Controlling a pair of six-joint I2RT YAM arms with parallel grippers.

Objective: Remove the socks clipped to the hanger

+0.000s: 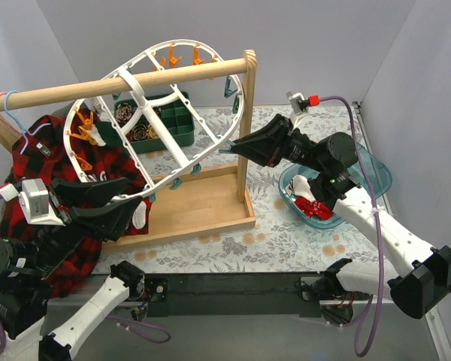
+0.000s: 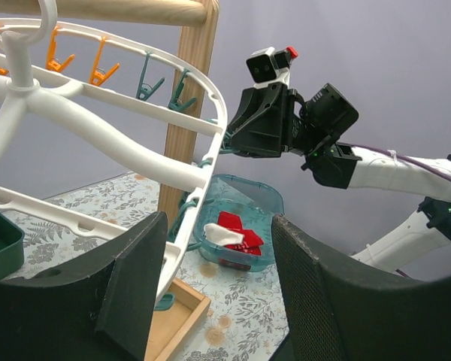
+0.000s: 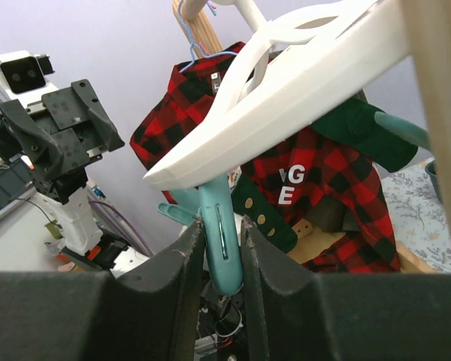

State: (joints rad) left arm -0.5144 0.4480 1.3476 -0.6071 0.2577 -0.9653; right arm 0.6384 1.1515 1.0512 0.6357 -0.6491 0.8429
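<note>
Socks (image 1: 316, 207): in bin (image 1: 379, 171)
Right fingers (image 3: 173, 289): pinch clip (image 3: 222, 248)
Left fingers (image 2: 135, 289): part open
Risk: tug swings hanger (image 2: 135, 156) off rail (image 1: 135, 81)

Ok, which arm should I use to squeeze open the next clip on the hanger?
Right. The right tool pinches a teal clip hanging from the rim of the hanger, with one finger on each side of it. The left tool stands part open by the rim, gripping nothing.

Hanger (image 1: 156, 124), wooden rail (image 1: 128, 81) fill centre; post (image 1: 247, 135) beside right gripper (image 1: 229, 149) clamped on clip (image 3: 222, 248); room free above bin (image 1: 376, 162).
</note>
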